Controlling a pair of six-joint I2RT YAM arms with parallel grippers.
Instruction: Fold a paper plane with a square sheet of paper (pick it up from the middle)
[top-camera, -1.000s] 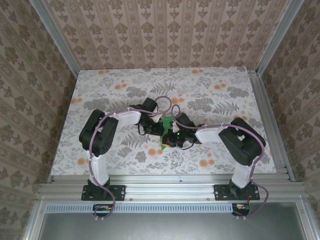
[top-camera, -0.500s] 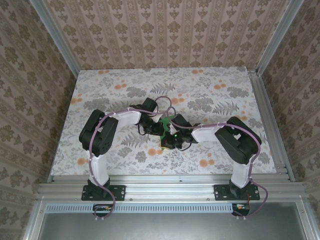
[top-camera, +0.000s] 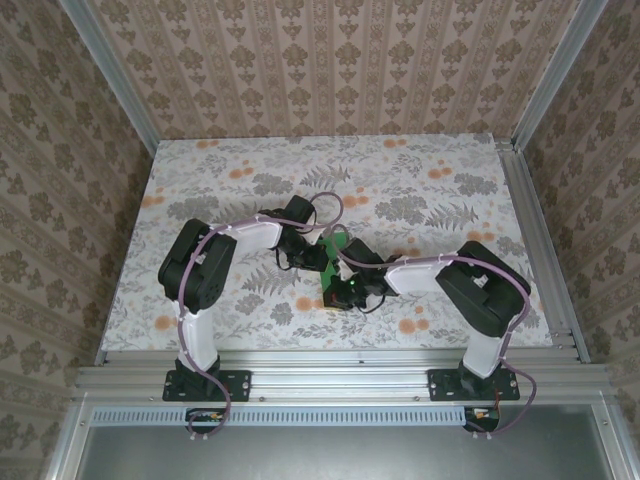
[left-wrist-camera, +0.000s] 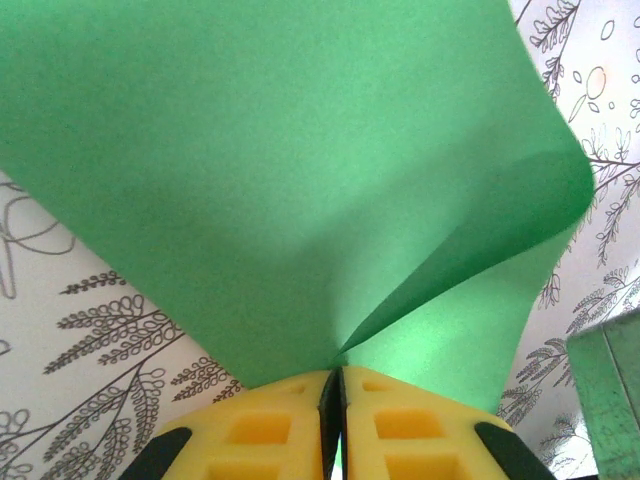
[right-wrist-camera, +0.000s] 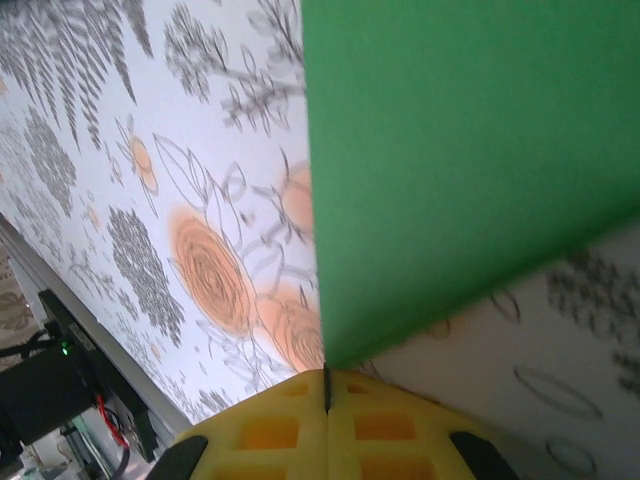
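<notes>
the thin, bright green square sheet of paper (top-camera: 331, 252) lies on the floral-patterned tabletop (top-camera: 440, 190), near the middle of the scene and a little toward the near edge; the left tool (left-wrist-camera: 332, 385) has its yellow pads (left-wrist-camera: 300, 402) pressed together on the sheet where two layers run down into the seam, with a soft curl bulging off to the right; the right tool (right-wrist-camera: 326, 385) is clamped on a corner of the sheet, whose green face rises flat and taut away from it.

judged from this, the step in hand is a two-handed fold made on the tabletop, with the plane not yet formed; to do it well, both clamps should grip firmly, since thin paper slips out of a pinch easily; the two tools should travel together, so that the span between them is neither stretched toward tearing nor let sag; the curl seen from the left wrist looks like a bend and not a crease, so the layers want lining up edge on edge before anything is pressed flat; keeping the sheet on the tabletop and pressing along the bend would likely set a sharper line than squeezing in mid-air; the main risk is a skewed centre crease, which would throw off every later fold; whether the edges meet squarely cannot be told from these views.
</notes>
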